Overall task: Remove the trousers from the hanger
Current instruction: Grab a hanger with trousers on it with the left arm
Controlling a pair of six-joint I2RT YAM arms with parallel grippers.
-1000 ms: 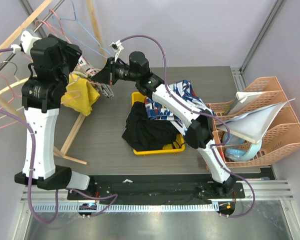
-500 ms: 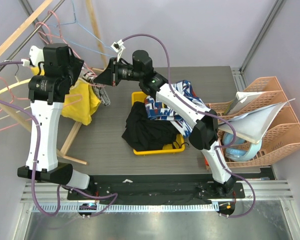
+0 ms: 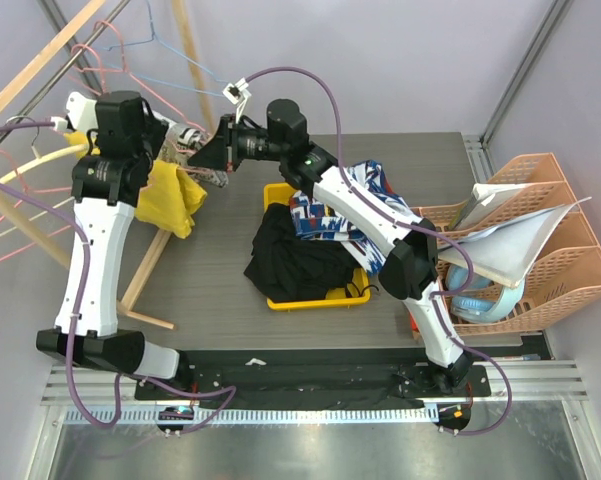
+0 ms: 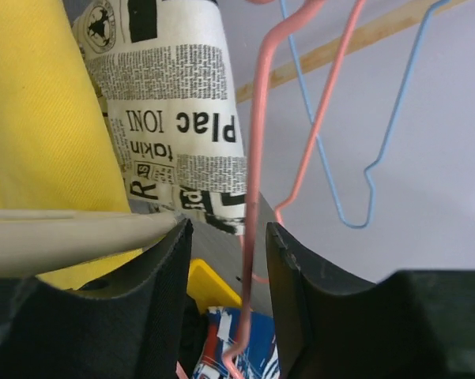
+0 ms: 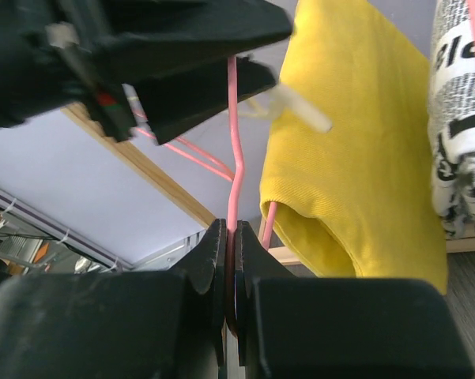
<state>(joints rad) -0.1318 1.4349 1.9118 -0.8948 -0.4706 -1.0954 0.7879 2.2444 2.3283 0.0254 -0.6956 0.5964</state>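
Observation:
The yellow trousers point(image 3: 170, 195) hang folded over a pink wire hanger point(image 5: 235, 134) at the table's back left. My right gripper point(image 5: 233, 237) is shut on that hanger's wire just below its bend, beside the trousers point(image 5: 356, 142). My left gripper point(image 4: 229, 260) is open, and the pink hanger wire point(image 4: 253, 213) runs between its fingers without touching either. The trousers point(image 4: 39, 118) fill the left side of the left wrist view. From above, the left gripper point(image 3: 175, 140) and the right gripper point(image 3: 205, 155) meet nose to nose at the hanger.
A newspaper-print cloth point(image 4: 174, 110) hangs next to the trousers. A blue wire hanger point(image 4: 379, 150) and more pink ones hang on the wooden rack point(image 3: 145, 270). A yellow bin point(image 3: 275, 195) holds black and blue-red clothes. Orange baskets point(image 3: 540, 270) stand at the right.
My left arm has moved down and brought its open jaws around the pink hanger wire, narrowing a little. The trousers shifted slightly. The right gripper kept its grip on the hanger.

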